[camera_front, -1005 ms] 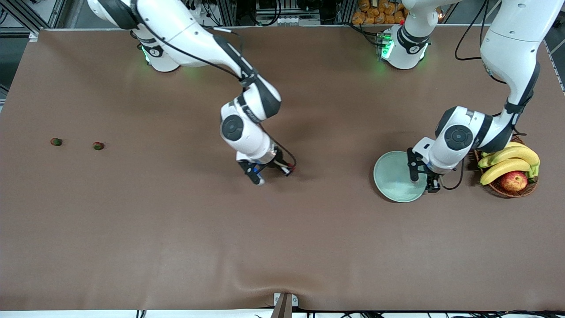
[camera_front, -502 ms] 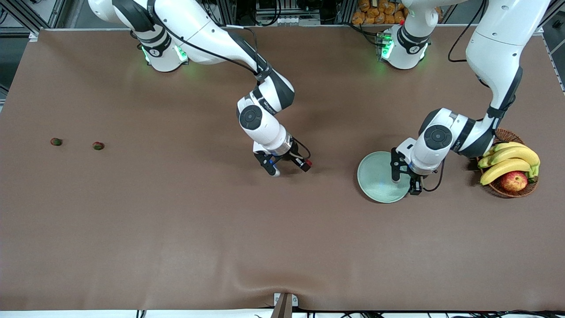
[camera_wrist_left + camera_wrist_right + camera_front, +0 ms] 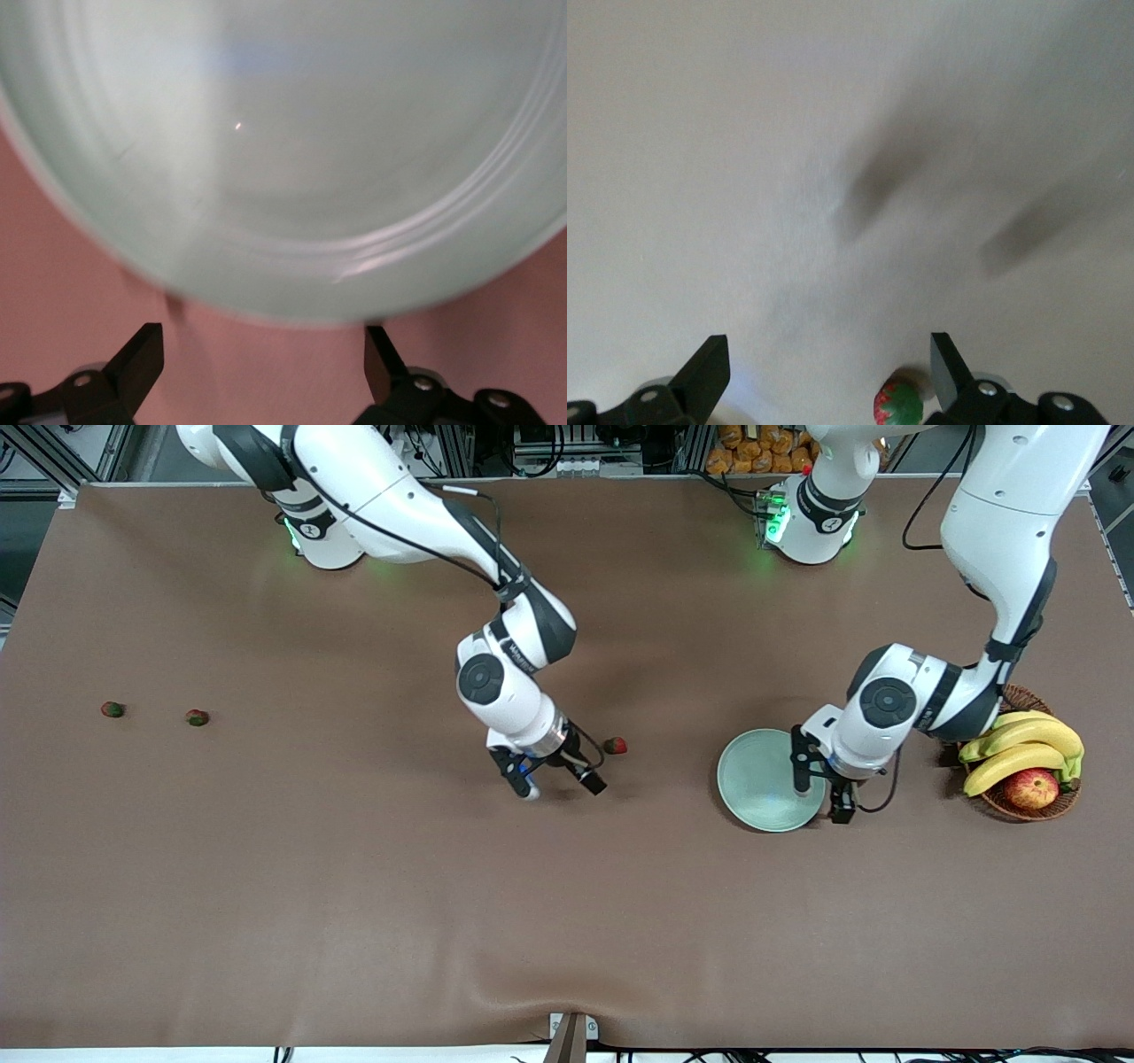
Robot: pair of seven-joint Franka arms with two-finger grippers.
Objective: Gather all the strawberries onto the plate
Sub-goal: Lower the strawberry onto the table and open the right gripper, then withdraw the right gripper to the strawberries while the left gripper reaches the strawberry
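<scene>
One strawberry (image 3: 615,745) lies on the brown cloth mid-table, just beside my right gripper (image 3: 558,779), which hangs open and holds nothing. In the right wrist view that strawberry (image 3: 897,403) sits close to one finger of the right gripper (image 3: 828,372). Two more strawberries (image 3: 197,717) (image 3: 112,709) rest near the right arm's end of the table. The mint-green plate (image 3: 753,779) lies flat and holds nothing. My left gripper (image 3: 820,793) is open at its rim on the basket side. In the left wrist view the plate (image 3: 283,159) fills the scene; the left gripper (image 3: 266,363) straddles bare cloth.
A wicker basket (image 3: 1005,804) with bananas (image 3: 1019,748) and an apple (image 3: 1031,788) stands at the left arm's end of the table, close to the left arm's elbow. Brown cloth covers the whole table.
The right gripper opened and let go of the strawberry, which now lies on the cloth, then drew back a little. The left gripper slid the plate toward mid-table and opened wider.
</scene>
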